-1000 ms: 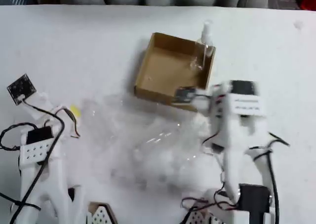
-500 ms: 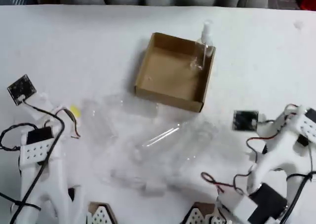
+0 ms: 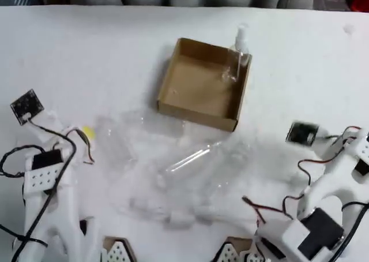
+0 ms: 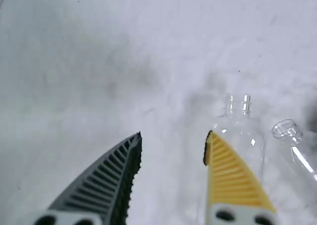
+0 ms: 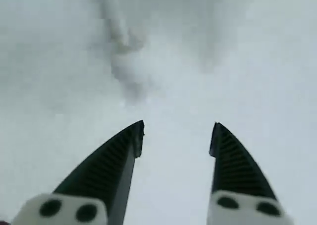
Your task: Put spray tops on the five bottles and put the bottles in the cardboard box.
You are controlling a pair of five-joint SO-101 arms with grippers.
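Now: cardboard box (image 3: 202,83) sits mid-surface, 1 spray-topped bottle (image 3: 239,48) upright at its far right corner. Clear bottles (image 3: 196,158) lie scattered just in front of the box. My left hand (image 4: 173,140) hangs spread apart beside 1 open-necked bottle (image 4: 237,123). My right hand (image 5: 176,131) is spread apart too, over bare white surface (image 5: 257,61).

I see a white table (image 3: 86,48): cardboard box (image 3: 196,115) mid-table, clear bottles (image 3: 193,161) lying jumbled just beside it.
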